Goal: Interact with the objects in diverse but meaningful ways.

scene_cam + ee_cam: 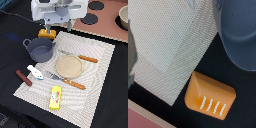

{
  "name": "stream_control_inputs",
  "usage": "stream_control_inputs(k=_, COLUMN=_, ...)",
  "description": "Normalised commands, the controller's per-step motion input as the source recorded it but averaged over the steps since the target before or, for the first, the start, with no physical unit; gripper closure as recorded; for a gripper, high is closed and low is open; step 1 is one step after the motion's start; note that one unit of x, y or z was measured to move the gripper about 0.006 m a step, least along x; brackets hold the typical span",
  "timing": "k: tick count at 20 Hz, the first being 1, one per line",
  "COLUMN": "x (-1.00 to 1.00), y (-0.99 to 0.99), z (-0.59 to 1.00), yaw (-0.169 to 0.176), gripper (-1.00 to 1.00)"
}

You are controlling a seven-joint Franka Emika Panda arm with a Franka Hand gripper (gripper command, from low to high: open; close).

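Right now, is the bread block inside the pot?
No, the bread block lies on the dark table beside the pot, outside it.

text: none readable | labels: none | yellow flat packet (55, 97): print blurred

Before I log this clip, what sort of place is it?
Probably a tabletop play-kitchen setup for robot trials: a toy grey-blue pot, a beige plate with cutlery on a placemat, and a toy stove behind.
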Motion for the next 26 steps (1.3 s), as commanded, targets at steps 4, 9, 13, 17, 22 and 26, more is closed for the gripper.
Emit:
stream_control_inputs(k=4, x=-0.53, y=-0.04, z=-0.32, yaw=0.0, gripper=-1.0)
stream_control_inputs(k=9, x=-0.68, y=-0.09, z=-0.23, yaw=0.0, gripper=-1.0)
stream_control_inputs(k=13, x=-0.69, y=-0.1, z=-0.22, yaw=0.033, gripper=-1.0)
stream_control_inputs(k=17, x=-0.63, y=-0.2, z=-0.11, yaw=0.057, gripper=-1.0)
stream_control_inputs(k=22, x=-0.51, y=-0.34, z=0.13, yaw=0.089, gripper=-1.0)
stream_control_inputs(k=26, x=-0.47, y=-0.42, z=0.09, yaw=0.115, gripper=-1.0)
